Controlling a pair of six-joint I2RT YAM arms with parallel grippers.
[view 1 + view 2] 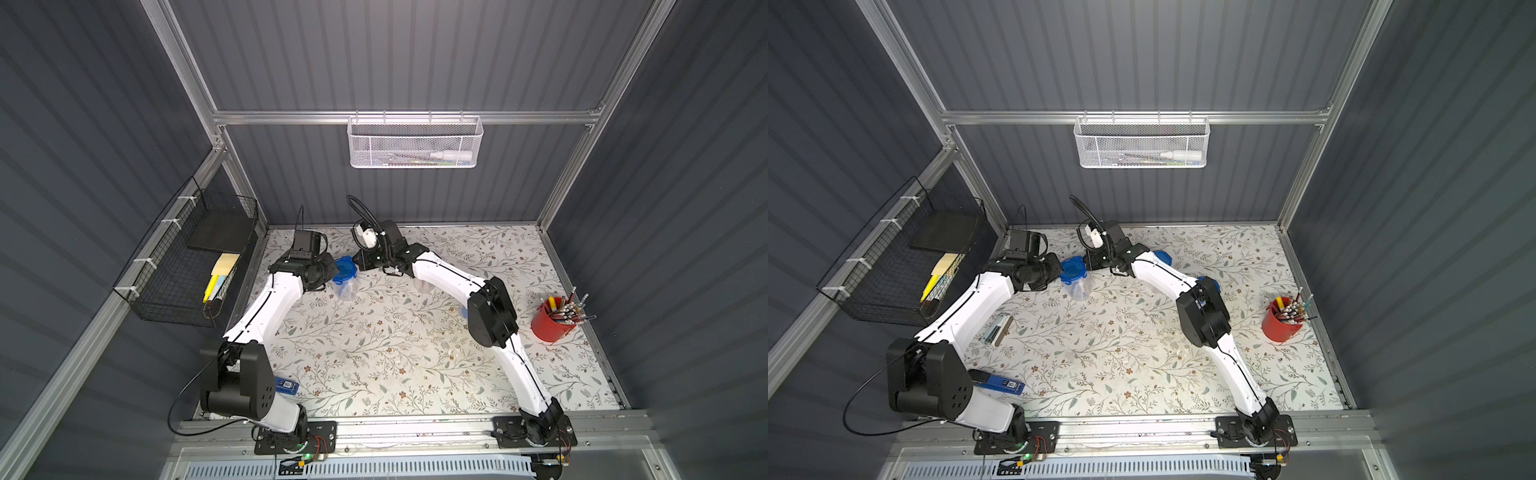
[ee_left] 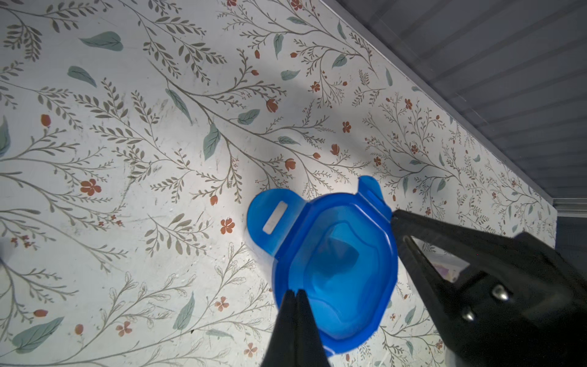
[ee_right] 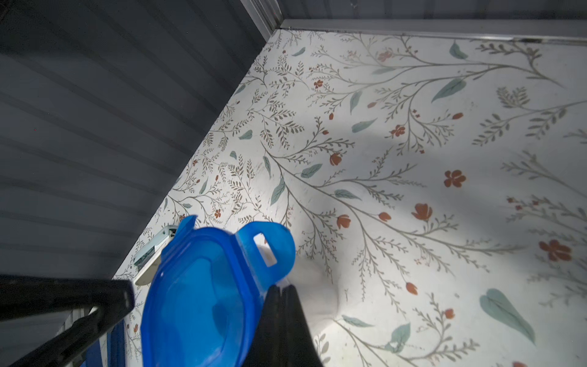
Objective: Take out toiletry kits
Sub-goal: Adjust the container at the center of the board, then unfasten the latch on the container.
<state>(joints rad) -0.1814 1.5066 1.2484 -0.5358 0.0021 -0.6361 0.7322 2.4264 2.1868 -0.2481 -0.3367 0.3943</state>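
Both hands are parked on the same clear jar (image 1: 346, 291), which stands upright on the floral counter (image 1: 374, 357), close to the back wall. Its blue clip lid (image 1: 345, 269) is still on. The left hand (image 2: 294, 295) comes in from the jar's left and the right hand (image 3: 279, 290) from its right, so they face each other across the lid.

Both hands have their fingers squeezed right together, with the tips against the lid's rim. I honestly can't tell if a clip tab is pinched in there or if they're just touching it. One clip flap (image 2: 273, 219) sticks out flat from the lid, and both wrist views show it.

As for the toiletry kits, only a pale blur shows through the jar's clear wall, so I can't say for sure where they are.

Other stuff:
- Another blue lid (image 1: 1163, 255) pokes out from behind the right arm, just right of the jar.
- A red cup of pens (image 1: 552, 326) sits well off to the jar's right.
- A black wire basket (image 1: 183, 270) with yellow notepads hangs on the wall to the jar's left.
- A white mesh basket (image 1: 415, 141) hangs on the rail behind and above the jar.
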